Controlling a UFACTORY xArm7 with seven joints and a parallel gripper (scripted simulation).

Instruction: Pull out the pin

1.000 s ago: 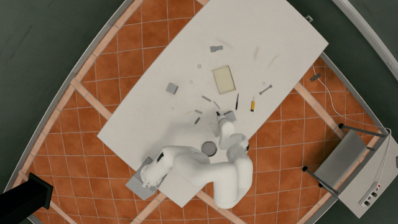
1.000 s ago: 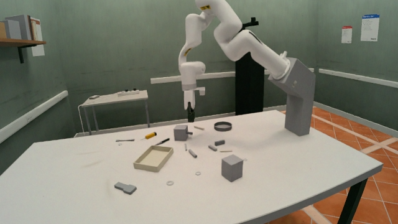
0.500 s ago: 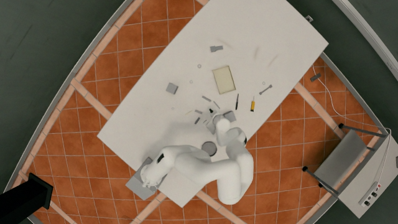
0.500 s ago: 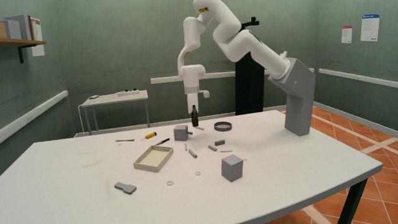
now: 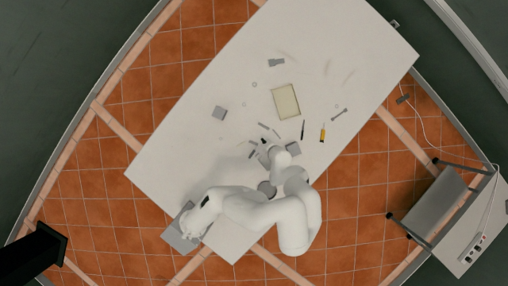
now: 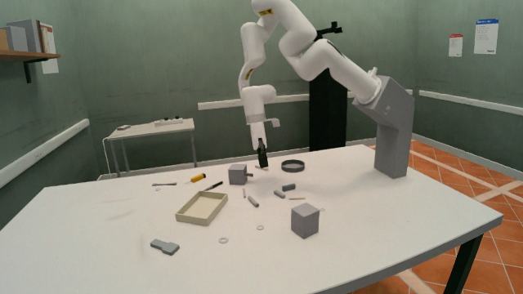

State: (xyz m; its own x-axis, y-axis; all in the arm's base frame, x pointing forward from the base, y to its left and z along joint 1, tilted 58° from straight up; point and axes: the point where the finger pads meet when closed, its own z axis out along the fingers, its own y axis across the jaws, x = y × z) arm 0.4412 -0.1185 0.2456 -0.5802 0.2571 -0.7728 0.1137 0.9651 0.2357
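The small grey block (image 6: 237,174) stands on the white table behind the tray, and its pin (image 6: 248,175) sticks out sideways from its right face. From above, the block (image 5: 293,148) shows beside my wrist and the pin is hidden under the arm. My gripper (image 6: 261,158) points down, just right of and in front of the pin's tip, a little above the table. Its dark fingers stand partly open with nothing between them. From above, only the dark fingertips (image 5: 263,141) show.
A larger grey block (image 6: 305,220) stands nearer the front. A cream tray (image 6: 202,208), a dark ring (image 6: 292,166), a yellow screwdriver (image 6: 198,178), a pen (image 6: 213,186), loose grey pegs (image 6: 279,193), washers and a flat grey piece (image 6: 164,247) lie around.
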